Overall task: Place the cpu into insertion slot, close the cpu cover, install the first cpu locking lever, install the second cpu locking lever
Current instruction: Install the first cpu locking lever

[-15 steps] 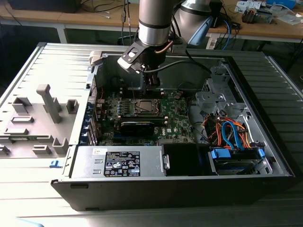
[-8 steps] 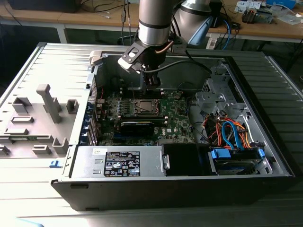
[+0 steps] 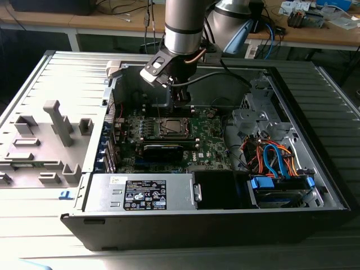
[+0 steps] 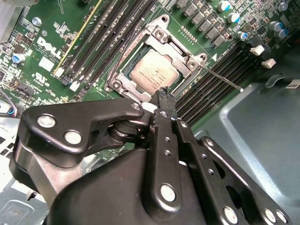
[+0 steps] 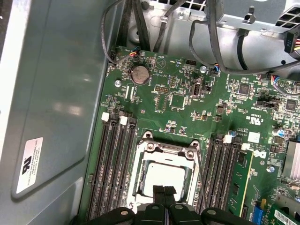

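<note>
Exterior view: gripper (image 3: 180, 100) lowered inside the open computer case (image 3: 197, 230), directly above the insertion slot (image 3: 171, 127) on the green motherboard (image 3: 211, 140).

Second wrist view: gripper fingers pressed together with nothing between them, tips just short of the cpu (image 4: 152, 72). Cpu seated in the slot beneath the cpu cover (image 4: 182, 52), cover lying flat over it. Thin locking lever (image 4: 225, 79) angled out to one side of the tips.

First wrist view: closed, empty gripper (image 5: 164, 190) at the nearest edge of the cpu cover (image 5: 169, 151), cpu (image 5: 164, 174) framed in its window.
</note>
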`<state>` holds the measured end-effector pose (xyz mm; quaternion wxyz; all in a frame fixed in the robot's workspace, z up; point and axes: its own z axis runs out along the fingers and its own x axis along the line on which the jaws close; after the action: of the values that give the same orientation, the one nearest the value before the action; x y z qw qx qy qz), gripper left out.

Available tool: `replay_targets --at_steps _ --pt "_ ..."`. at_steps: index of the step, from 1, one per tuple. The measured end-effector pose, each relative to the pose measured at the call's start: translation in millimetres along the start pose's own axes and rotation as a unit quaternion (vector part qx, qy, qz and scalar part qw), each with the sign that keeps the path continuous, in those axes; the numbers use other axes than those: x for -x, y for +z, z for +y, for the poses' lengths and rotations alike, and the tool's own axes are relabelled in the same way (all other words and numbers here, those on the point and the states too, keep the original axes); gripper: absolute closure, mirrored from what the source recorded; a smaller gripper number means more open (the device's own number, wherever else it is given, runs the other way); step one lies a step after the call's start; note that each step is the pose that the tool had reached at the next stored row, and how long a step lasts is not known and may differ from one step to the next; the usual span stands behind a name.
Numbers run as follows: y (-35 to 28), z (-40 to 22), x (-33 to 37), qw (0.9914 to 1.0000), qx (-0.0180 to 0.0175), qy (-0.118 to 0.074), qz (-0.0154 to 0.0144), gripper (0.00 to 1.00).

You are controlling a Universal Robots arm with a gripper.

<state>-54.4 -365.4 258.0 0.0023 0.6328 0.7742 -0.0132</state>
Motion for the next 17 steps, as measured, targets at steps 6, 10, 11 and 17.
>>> replay_targets --at_steps 6,10,11,17 --pt "0.0 0.1 0.0 0.99997 0.0001 -0.008 -0.0002 0.89" --pt "0.0 0.1 0.0 0.99992 0.0002 -0.013 -0.0003 0.89" --pt "0.0 0.1 0.0 0.99987 0.0003 -0.016 -0.0003 0.89" --pt "0.0 0.1 0.0 0.99948 0.0006 -0.032 -0.0006 0.89"
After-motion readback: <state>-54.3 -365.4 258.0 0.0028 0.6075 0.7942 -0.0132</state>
